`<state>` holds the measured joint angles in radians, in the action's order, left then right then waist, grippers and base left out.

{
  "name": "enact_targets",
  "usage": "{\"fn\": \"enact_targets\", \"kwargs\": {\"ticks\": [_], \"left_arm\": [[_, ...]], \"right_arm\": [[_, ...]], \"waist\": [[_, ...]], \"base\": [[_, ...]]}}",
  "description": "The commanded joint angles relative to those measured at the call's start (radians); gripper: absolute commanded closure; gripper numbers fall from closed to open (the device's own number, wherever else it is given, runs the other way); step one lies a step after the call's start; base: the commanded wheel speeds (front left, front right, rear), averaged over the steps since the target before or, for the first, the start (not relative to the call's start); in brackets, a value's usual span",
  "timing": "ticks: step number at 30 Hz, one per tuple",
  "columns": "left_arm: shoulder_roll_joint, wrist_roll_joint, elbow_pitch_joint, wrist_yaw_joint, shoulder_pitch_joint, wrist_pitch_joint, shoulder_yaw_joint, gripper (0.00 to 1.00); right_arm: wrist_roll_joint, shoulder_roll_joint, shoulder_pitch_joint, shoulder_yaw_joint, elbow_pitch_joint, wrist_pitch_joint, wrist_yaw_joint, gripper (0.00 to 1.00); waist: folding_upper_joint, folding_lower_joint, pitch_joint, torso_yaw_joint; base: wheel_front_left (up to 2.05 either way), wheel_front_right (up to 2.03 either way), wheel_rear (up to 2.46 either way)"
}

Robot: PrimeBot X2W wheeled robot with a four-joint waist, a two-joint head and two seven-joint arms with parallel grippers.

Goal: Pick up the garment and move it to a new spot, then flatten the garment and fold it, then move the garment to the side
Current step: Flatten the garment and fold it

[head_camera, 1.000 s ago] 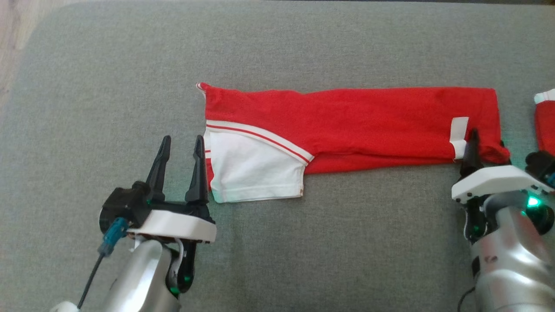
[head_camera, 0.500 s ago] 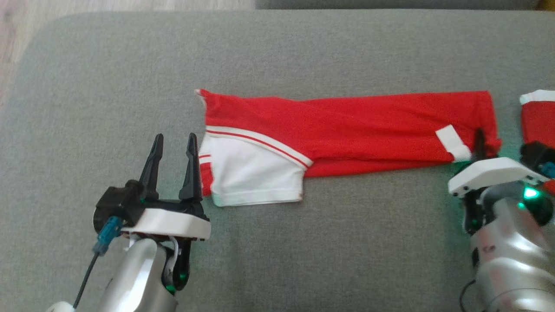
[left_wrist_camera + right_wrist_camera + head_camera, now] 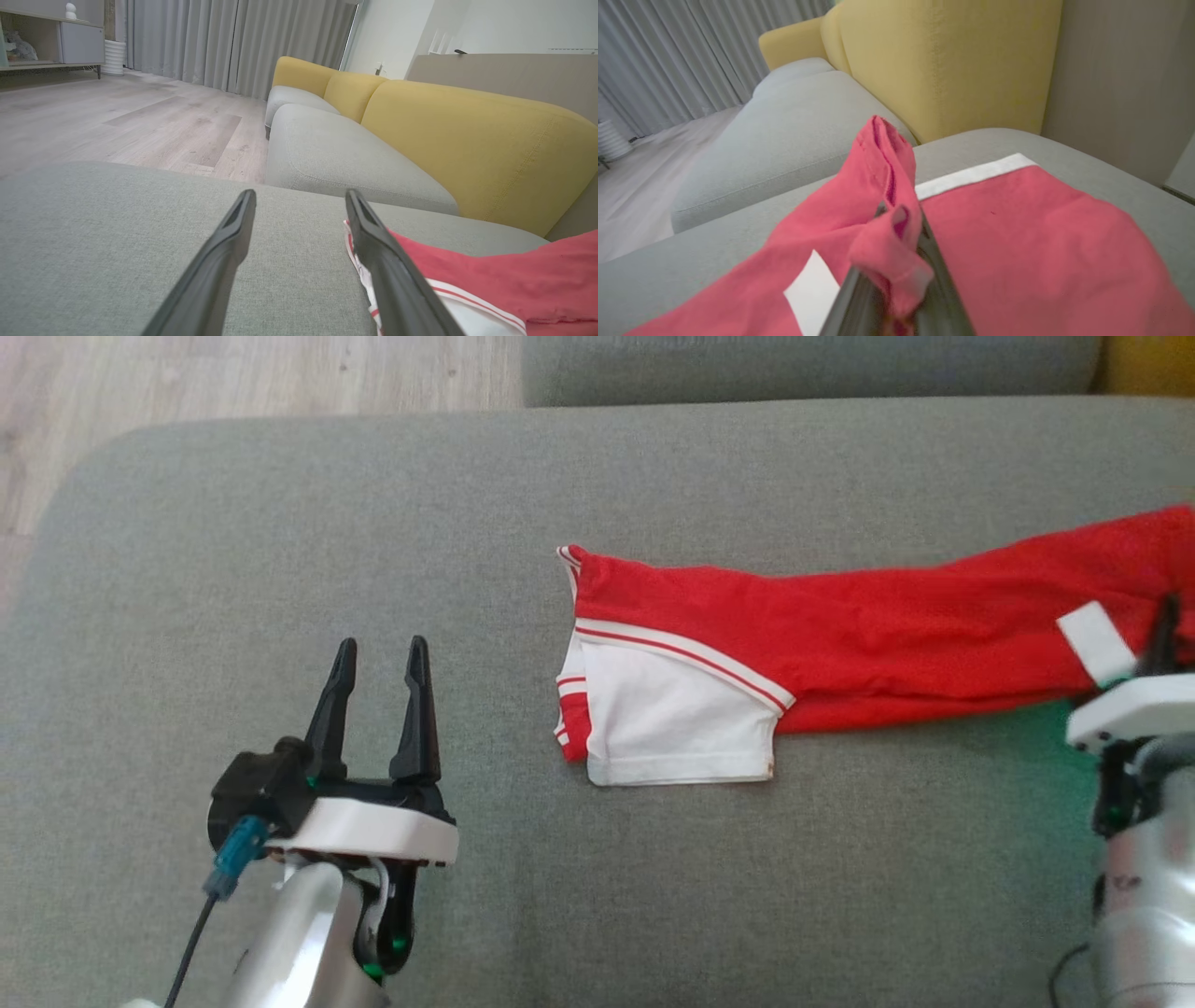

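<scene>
Beside the garment lies another red cloth

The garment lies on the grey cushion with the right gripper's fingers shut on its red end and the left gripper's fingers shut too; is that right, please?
Not quite: the left gripper has its fingers open and empty, as the left wrist view shows. The right gripper does grip the garment.

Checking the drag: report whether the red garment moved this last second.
Yes. Relative to the cushion's left edge, the garment slid to the robot's right, gripped by the right pincer.
</scene>
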<state>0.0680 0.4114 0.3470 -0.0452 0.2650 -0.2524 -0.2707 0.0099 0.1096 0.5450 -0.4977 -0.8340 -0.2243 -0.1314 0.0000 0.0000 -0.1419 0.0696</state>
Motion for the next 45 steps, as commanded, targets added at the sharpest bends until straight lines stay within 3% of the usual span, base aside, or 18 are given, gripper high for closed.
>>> {"fn": "enact_targets", "kwargs": {"ticks": [1,8,14,19,30,39,40,41,45], "left_arm": [[0.004,-0.010,-0.034,-0.004,0.014,-0.009,0.039,0.00],[-0.002,-0.011,-0.036,-0.004,0.001,-0.009,0.042,0.00],[-0.004,-0.013,-0.033,-0.006,0.001,-0.009,0.032,0.00],[-0.004,-0.020,-0.030,-0.010,0.013,-0.007,0.011,0.00],[-0.009,-0.014,-0.026,-0.009,0.043,-0.002,-0.028,0.00],[-0.010,-0.005,-0.023,-0.003,0.057,0.003,-0.037,0.00],[-0.010,-0.004,-0.022,-0.003,0.059,0.003,-0.038,0.00],[-0.010,-0.004,-0.021,-0.003,0.062,0.003,-0.038,0.00],[-0.009,-0.001,-0.013,-0.002,0.072,0.002,-0.038,0.00]], "right_arm": [[-0.004,-0.010,0.022,0.037,0.044,0.004,0.001,1.00],[0.051,-0.057,0.004,0.196,0.133,0.041,0.001,1.00],[0.272,-0.059,-0.018,0.499,0.150,0.066,0.001,1.00],[0.361,-0.059,-0.026,0.705,0.150,0.074,0.001,1.00],[0.471,-0.059,0.027,0.937,0.036,0.025,0.001,1.00],[0.538,-0.059,0.079,1.065,-0.074,-0.002,0.001,1.00],[0.539,-0.059,0.082,1.079,-0.076,-0.004,0.001,0.58],[0.545,-0.059,0.083,1.095,-0.070,-0.006,0.001,0.00],[0.623,-0.059,0.069,1.200,0.012,0.003,0.001,0.00]], "waist": [[0.0000,0.0000,0.012,0.003],[0.0000,0.0000,0.063,0.027],[0.0000,0.0000,0.085,0.073],[0.0000,0.0000,0.079,0.113],[0.0000,0.0000,0.041,0.190],[0.0000,0.0000,0.002,0.199],[0.0000,0.0000,-0.001,0.199],[0.0000,0.0000,-0.003,0.198],[0.0000,0.0000,-0.006,0.192]], "base": [[0.00,0.00,0.00],[0.00,0.00,0.00],[0.00,0.00,0.00],[0.00,0.00,0.00],[0.00,0.00,0.00],[0.00,0.00,0.00],[0.00,0.00,0.00],[0.00,0.00,0.00],[0.00,0.00,0.00]]}}
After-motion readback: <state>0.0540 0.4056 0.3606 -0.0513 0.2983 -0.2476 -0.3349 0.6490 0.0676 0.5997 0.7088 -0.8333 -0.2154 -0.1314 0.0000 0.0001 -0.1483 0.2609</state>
